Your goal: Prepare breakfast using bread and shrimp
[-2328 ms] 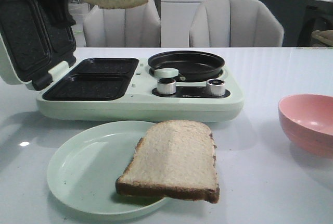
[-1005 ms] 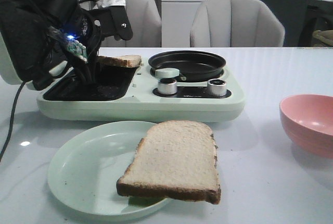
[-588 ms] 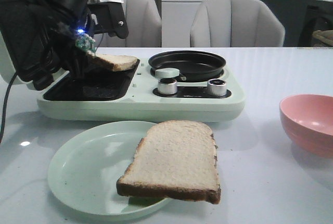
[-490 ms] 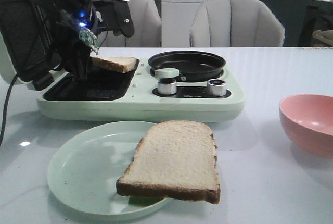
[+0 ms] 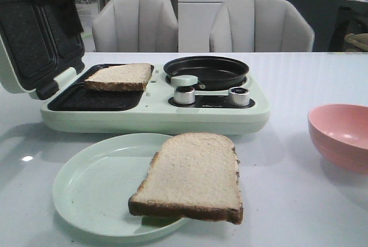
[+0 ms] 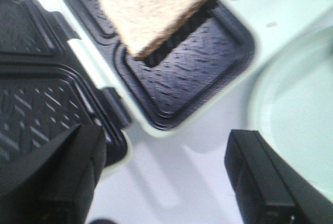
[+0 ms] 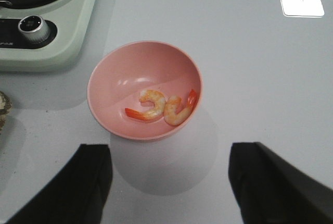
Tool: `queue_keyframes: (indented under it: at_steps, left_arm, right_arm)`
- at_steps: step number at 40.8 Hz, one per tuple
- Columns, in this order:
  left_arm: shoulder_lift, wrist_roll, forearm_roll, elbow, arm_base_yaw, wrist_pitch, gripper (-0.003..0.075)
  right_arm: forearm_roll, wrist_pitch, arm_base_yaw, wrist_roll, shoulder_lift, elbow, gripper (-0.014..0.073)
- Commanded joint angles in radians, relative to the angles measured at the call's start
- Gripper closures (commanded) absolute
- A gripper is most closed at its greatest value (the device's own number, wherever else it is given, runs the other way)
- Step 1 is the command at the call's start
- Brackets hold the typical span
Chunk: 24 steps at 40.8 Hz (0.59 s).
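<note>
One slice of bread lies on the far plate of the open sandwich maker, tilted over the divider. A second slice of bread rests on the pale green plate, overhanging its right rim. Two shrimp lie in the pink bowl at the right. My left gripper hangs open and empty above the sandwich maker's left half, by the raised lid. My right gripper is open and empty above the table, just short of the bowl.
The sandwich maker's lid stands raised at the left. A round black pan and two knobs sit on its right half. Two grey chairs stand behind the table.
My left gripper let go of the bread slice on the sandwich maker's far plate and withdrew up and to the left. The right arm is unmoved.
</note>
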State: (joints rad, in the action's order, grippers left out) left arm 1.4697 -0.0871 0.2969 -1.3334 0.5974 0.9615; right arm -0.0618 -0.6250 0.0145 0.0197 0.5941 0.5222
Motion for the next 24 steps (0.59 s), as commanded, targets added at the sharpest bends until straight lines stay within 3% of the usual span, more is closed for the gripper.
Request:
queue_keyframes:
  at_steps: [1, 13, 24]
  left_arm:
    - [-0.17, -0.016, -0.161, -0.011, 0.003, 0.004, 0.019]
    - [-0.531, -0.017, -0.376, 0.2, 0.003, -0.029, 0.019]
    - [-0.834, -0.017, -0.388, 0.496, 0.003, -0.176, 0.019]
  right_arm:
    - [-0.002, 0.065, 0.003, -0.004, 0.009, 0.029, 0.0016]
    - [-0.002, 0.065, 0.003, -0.004, 0.009, 0.029, 0.0016]
    - [-0.002, 0.065, 0.003, -0.004, 0.009, 0.029, 0.0016]
